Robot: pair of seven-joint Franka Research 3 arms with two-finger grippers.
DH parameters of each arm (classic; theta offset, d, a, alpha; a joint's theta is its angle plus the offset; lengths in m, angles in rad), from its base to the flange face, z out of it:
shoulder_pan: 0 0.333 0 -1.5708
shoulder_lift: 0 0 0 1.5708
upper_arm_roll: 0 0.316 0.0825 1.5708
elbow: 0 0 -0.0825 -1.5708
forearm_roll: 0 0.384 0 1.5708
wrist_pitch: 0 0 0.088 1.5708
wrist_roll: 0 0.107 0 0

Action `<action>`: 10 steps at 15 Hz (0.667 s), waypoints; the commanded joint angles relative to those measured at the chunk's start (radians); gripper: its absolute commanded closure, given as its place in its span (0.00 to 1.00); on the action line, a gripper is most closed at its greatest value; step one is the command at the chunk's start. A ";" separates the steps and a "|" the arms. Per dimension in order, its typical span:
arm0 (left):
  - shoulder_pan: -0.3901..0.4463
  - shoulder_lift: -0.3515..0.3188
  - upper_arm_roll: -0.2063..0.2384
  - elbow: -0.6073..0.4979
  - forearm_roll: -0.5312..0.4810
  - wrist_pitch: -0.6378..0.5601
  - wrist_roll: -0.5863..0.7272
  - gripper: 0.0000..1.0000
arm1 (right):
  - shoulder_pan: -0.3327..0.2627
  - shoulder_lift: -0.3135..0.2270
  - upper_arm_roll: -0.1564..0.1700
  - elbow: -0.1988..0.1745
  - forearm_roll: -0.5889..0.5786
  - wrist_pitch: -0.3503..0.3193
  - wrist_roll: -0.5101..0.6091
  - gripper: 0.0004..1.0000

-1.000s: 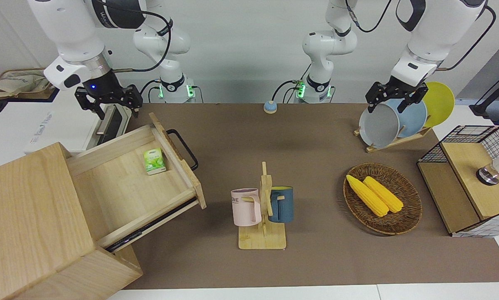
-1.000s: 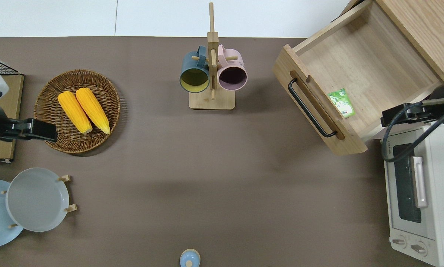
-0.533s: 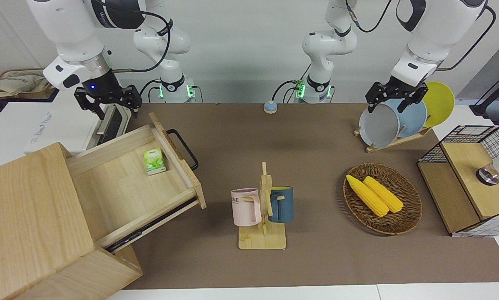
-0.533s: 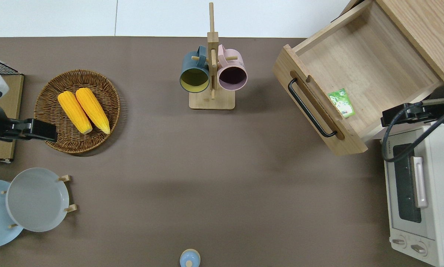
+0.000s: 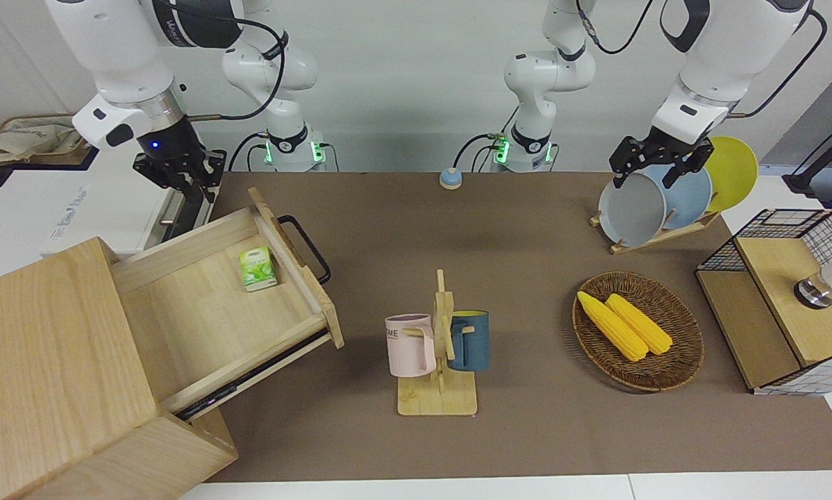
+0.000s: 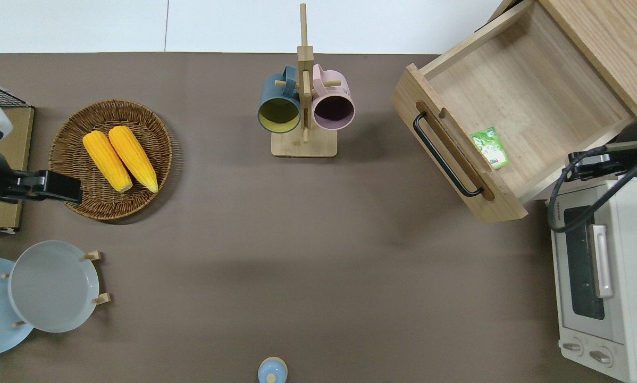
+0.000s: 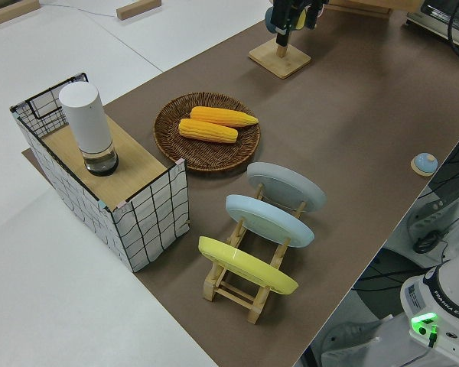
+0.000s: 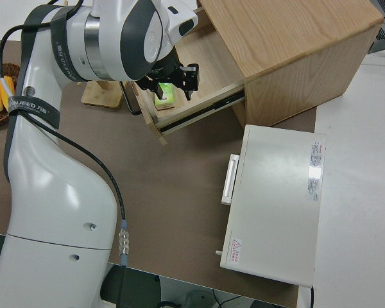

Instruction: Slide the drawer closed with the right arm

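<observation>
The drawer (image 5: 208, 319) is pulled well out of the light-wood cabinet (image 5: 48, 361), and its black loop handle (image 5: 308, 250) faces the middle of the table. A small green box (image 5: 257, 268) lies inside by the front panel. The drawer also shows in the overhead view (image 6: 526, 96) and the right side view (image 8: 202, 67). My right gripper (image 5: 185, 182), with the blue wrist light, is still closing and empty. The overhead view (image 6: 578, 165) shows it over the drawer's side wall nearer the robots, by the toaster oven's corner. The left arm is parked, its gripper (image 5: 655, 170) open.
A white toaster oven (image 6: 600, 266) stands beside the drawer, nearer the robots. A mug rack (image 5: 438, 347) is mid-table. A wicker basket with corn (image 5: 680, 347), a plate rack (image 5: 655, 201) and a wire-mesh box (image 5: 784, 298) stand toward the left arm's end. A small blue knob (image 5: 450, 178) sits near the robots.
My right gripper has drawn its fingers together from wide open and stayed in place. The drawer and the left arm have not moved.
</observation>
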 commanded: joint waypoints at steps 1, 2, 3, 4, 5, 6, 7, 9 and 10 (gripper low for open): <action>0.005 0.011 -0.007 0.026 0.017 -0.020 0.009 0.01 | -0.020 0.000 0.015 -0.004 -0.012 0.010 -0.026 1.00; 0.005 0.011 -0.007 0.024 0.017 -0.020 0.009 0.01 | -0.019 0.000 0.015 -0.003 -0.012 0.010 -0.026 1.00; 0.005 0.011 -0.007 0.024 0.017 -0.020 0.009 0.01 | -0.019 0.000 0.015 0.003 -0.012 0.010 -0.026 1.00; 0.005 0.011 -0.007 0.024 0.017 -0.020 0.009 0.01 | -0.017 0.000 0.015 0.008 -0.012 0.009 -0.026 1.00; 0.005 0.011 -0.007 0.026 0.017 -0.020 0.009 0.01 | -0.014 0.000 0.014 0.011 -0.014 0.007 -0.024 1.00; 0.005 0.011 -0.007 0.026 0.017 -0.020 0.009 0.01 | -0.009 0.000 0.014 0.017 -0.014 0.006 -0.023 1.00; 0.005 0.011 -0.007 0.026 0.017 -0.020 0.009 0.01 | -0.008 0.000 0.014 0.026 -0.014 0.001 -0.023 1.00; 0.005 0.011 -0.007 0.024 0.017 -0.020 0.009 0.01 | -0.005 -0.002 0.018 0.045 -0.015 -0.014 -0.018 1.00; 0.005 0.013 -0.007 0.024 0.017 -0.020 0.009 0.01 | -0.003 -0.002 0.025 0.051 -0.015 -0.014 -0.015 1.00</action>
